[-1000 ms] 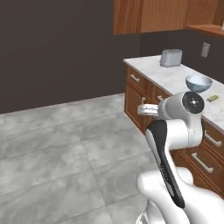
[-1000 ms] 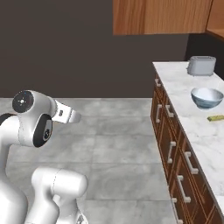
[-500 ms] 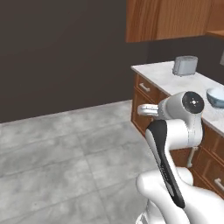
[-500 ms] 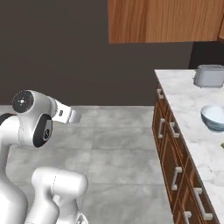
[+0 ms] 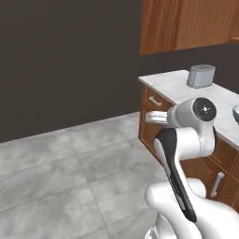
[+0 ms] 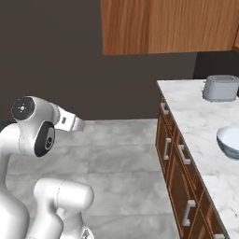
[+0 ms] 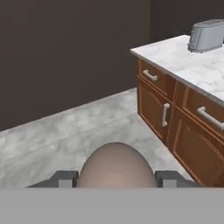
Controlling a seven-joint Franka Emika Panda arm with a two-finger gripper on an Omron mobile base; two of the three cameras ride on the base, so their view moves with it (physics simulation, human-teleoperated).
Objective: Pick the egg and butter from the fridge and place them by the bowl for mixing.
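My jaws are closed on the egg (image 7: 116, 165): in the hand view its brownish rounded top sits between the two dark finger tips (image 7: 64, 179), one touching each side. The egg is therefore in hand, carried above the grey tiled floor (image 7: 61, 131), not yet on any surface.

Change over the last second: the whole scene has slid in both base views, so the base is driving, not the objects. The toaster (image 6: 220, 88) and the bowl (image 6: 228, 141) now sit further toward the right of the frame, and the bowl is cut by the frame edge in the left base view (image 5: 235, 113). The arm pose looks unchanged, folded close to the body. Judgement: this is the transport leg with the egg; the base has to bring me round to the bowl before any placing. No butter on the visible part of the marble, so I judge it is yet to be fetched.

Surface: white marble tabletop (image 6: 196, 121) over wooden drawer fronts (image 7: 162, 113) with pale bar handles. The bowl stands near the front edge, well apart from the toaster. Wooden wall cabinets (image 6: 168, 25) hang above; the wall behind is dark.
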